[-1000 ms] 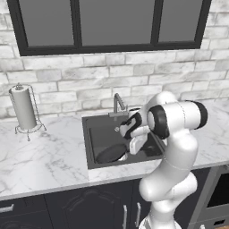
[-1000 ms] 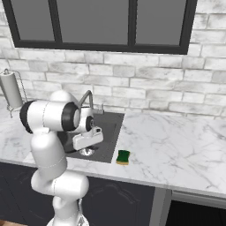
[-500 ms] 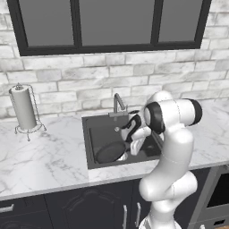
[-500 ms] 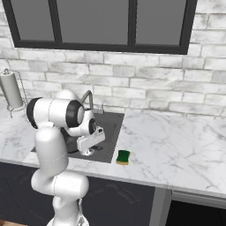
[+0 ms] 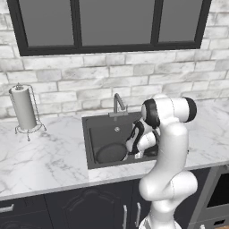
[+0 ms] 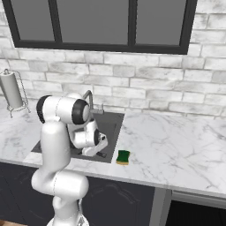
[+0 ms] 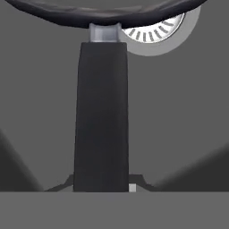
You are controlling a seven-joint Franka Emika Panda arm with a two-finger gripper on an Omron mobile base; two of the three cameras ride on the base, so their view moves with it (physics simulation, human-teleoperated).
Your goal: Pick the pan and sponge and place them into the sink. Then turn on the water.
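The counter [image 5: 44, 156] of white marble runs under a brick wall [image 5: 89, 85] and a dark window [image 5: 112, 22]. Set into it is the sink [image 5: 89, 147], a square dark basin with a raised rim; in the right base view its far corner shows beside the arm [image 6: 115, 128]. The arm [image 5: 167, 147] rises in front of the counter and bends down into the basin.

The pan [image 5: 110, 153] lies low in the sink, at the front left part of the basin in the left base view, with its handle [image 7: 101, 112] running toward the hand. In the hand view the handle fills the middle, straight up from the bottom edge to a short grey neck at the pan's dark rim [image 7: 98, 13], and the round silver drain [image 7: 159, 29] shows just past that rim.

The gripper [image 5: 136, 154] is down inside the sink partway along the handle. The fingers seem to sit on either side of the handle, but whether they clamp it I cannot tell.

The faucet [image 5: 118, 103] stands at the back rim of the sink. A paper towel roll [image 5: 23, 107] stands upright on a wire holder, well apart to the left.

The sponge [image 6: 123, 156], green over yellow, lies on the counter just beside the sink's front right corner, outside the basin.
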